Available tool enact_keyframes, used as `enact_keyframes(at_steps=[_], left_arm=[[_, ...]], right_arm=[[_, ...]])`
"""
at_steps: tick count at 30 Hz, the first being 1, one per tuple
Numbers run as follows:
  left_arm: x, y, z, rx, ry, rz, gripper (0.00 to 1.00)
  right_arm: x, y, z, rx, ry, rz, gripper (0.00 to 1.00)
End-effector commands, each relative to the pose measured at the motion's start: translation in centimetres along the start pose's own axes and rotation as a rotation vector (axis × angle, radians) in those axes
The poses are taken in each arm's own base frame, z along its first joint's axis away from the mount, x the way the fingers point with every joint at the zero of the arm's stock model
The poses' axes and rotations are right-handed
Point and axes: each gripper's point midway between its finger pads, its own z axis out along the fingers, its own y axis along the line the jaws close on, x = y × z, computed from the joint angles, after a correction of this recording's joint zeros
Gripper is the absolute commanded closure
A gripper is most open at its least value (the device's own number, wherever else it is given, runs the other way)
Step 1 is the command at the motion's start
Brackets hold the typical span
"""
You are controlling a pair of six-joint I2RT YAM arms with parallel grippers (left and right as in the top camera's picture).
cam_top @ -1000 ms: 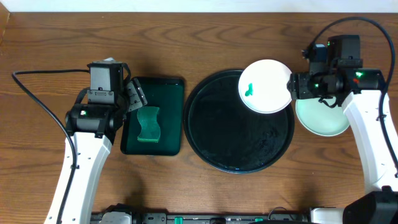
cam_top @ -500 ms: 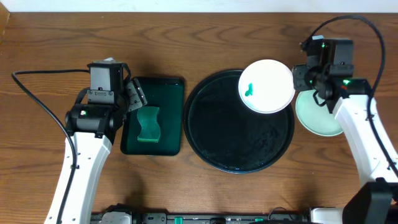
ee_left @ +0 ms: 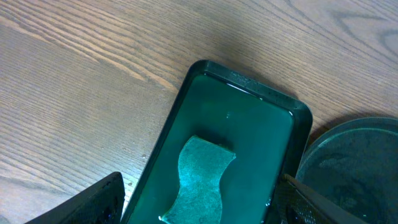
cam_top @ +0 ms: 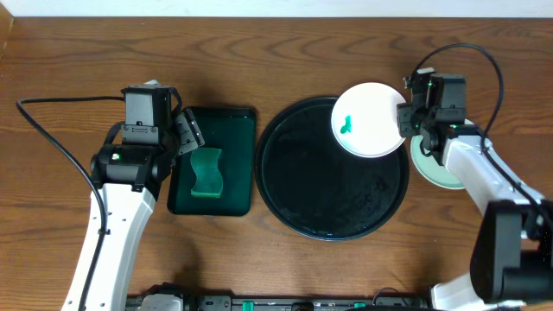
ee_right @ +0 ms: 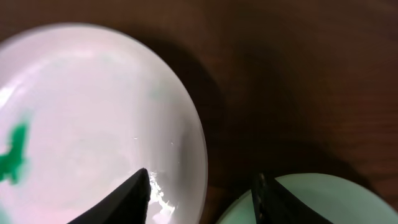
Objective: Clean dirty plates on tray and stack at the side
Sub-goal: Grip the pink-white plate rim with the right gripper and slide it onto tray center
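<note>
A white plate (cam_top: 371,119) with a small green smear (cam_top: 346,123) rests on the upper right rim of the large round black tray (cam_top: 333,190). My right gripper (cam_top: 406,118) is at the plate's right edge. In the right wrist view its jaws stand apart (ee_right: 202,177), one finger over the inside of the white plate (ee_right: 93,124), the other outside the rim, with a gap showing. A pale mint plate (cam_top: 436,168) lies on the table right of the tray, partly under the right arm. My left gripper (cam_top: 192,131) hangs open over the green tray.
A dark green rectangular tray (cam_top: 216,111) holding a green sponge (cam_top: 206,173) lies left of the black tray. In the left wrist view the sponge (ee_left: 199,180) sits between my open fingers. Bare wooden table surrounds both trays.
The right arm has swung left, lowering its gripper at the white plate's right edge, jaws narrower than before. The left arm has not moved.
</note>
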Motion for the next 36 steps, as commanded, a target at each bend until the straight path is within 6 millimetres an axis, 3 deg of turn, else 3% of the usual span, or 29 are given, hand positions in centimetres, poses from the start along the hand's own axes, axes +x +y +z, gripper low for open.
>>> enact_keyframes(at_steps=[1, 4, 6, 7, 10, 14, 18, 21, 26, 36], left_arm=[[-0.3, -0.1, -0.2, -0.005, -0.012, 0.002, 0.22], [-0.3, -0.1, -0.2, -0.005, -0.012, 0.002, 0.22], [-0.3, -0.1, -0.2, -0.005, -0.012, 0.002, 0.22], [-0.3, -0.1, -0.2, -0.005, -0.012, 0.002, 0.22], [-0.3, -0.1, -0.2, -0.005, -0.012, 0.002, 0.22], [-0.3, -0.1, -0.2, -0.005, -0.012, 0.002, 0.22], [-0.3, -0.1, -0.2, -0.005, -0.012, 0.002, 0.22], [-0.3, -0.1, -0.2, -0.005, -0.012, 0.002, 0.22], [-0.3, -0.1, -0.2, -0.005, -0.012, 0.002, 0.22], [-0.3, -0.1, -0.2, -0.005, -0.012, 0.002, 0.22]], right_arm=[[1.7, -0.4, 1.5, 0.018, 0.049, -0.011, 0.53], [2.2, -0.3, 2.0, 0.016, 0.065, -0.011, 0.72], [2.1, -0.3, 2.0, 0.016, 0.062, -0.010, 0.96], [1.9, -0.4, 1.9, 0.017, 0.052, -0.008, 0.99], [0.9, -0.1, 1.2, 0.007, 0.023, 0.049, 0.99], [-0.9, 2.1, -1.5, -0.111, -0.027, 0.116, 0.99], [-0.8, 3.8, -4.0, -0.175, 0.000, 0.192, 0.99], [0.8, 4.8, -5.2, -0.187, 0.077, 0.268, 0.99], [4.4, 6.7, -5.6, -0.192, 0.240, 0.360, 0.99], [8.0, 8.7, -4.0, -0.185, 0.288, 0.516, 0.99]])
